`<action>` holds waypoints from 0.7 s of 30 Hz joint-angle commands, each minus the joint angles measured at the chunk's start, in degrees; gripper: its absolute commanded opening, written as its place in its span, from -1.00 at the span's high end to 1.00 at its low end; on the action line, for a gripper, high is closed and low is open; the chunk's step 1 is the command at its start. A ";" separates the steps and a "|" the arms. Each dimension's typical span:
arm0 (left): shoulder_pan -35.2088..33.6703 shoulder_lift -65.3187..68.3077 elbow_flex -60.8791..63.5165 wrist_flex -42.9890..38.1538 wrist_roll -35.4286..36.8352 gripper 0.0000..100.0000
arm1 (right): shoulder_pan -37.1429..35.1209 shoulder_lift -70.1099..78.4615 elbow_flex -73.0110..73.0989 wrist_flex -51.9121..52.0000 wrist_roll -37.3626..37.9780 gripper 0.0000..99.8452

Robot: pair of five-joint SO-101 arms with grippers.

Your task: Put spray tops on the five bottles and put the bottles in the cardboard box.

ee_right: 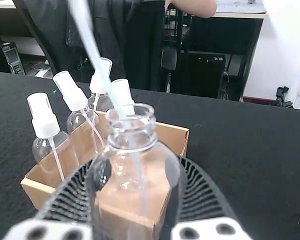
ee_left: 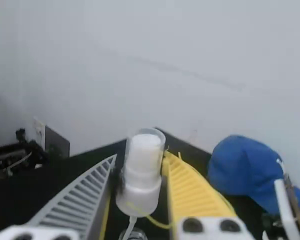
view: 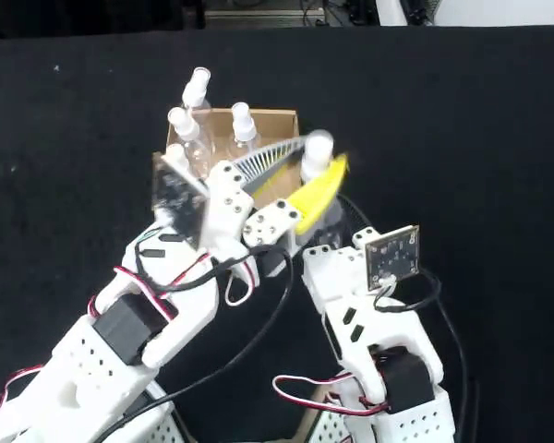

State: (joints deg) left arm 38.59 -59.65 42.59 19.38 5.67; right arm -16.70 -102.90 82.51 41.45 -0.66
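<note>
Just right of the cardboard box [view: 275,118]: your right gripper [ee_right: 134,167] clasps the open bottle [ee_right: 135,145], upright, neck up.
Spray top [ee_left: 140,175]: pinched in your left gripper [ee_left: 139,160], above that neck, tube slanting down.
Box: four capped bottles [ee_right: 80,120] stand inside.

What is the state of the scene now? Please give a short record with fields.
left gripper: shut on spray top, above open bottle
right gripper: shut on open bottle, beside cardboard box
dip tube: inside the bottle neck
in box: four capped bottles
left to do: seat last top, box this bottle
</note>
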 commanded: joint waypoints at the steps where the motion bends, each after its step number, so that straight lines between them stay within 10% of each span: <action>1: 0.13 -1.23 -6.37 10.46 0.09 0.60 | -0.44 -5.67 -2.77 -0.53 -0.26 0.98; 7: -4.70 -1.23 -18.95 22.77 -0.09 0.60 | -0.44 -5.67 -2.59 -0.70 -0.26 0.98; 12: -21.67 -1.23 -25.45 33.32 -0.09 0.60 | -0.44 -5.67 -3.03 -1.49 0.18 0.98; 21: -56.48 -1.05 -14.29 39.03 0.44 0.60 | -0.70 -1.45 10.07 -38.86 -0.26 0.98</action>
State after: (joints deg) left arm -4.66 -59.82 23.08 58.42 5.58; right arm -16.70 -102.90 89.27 17.01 -0.66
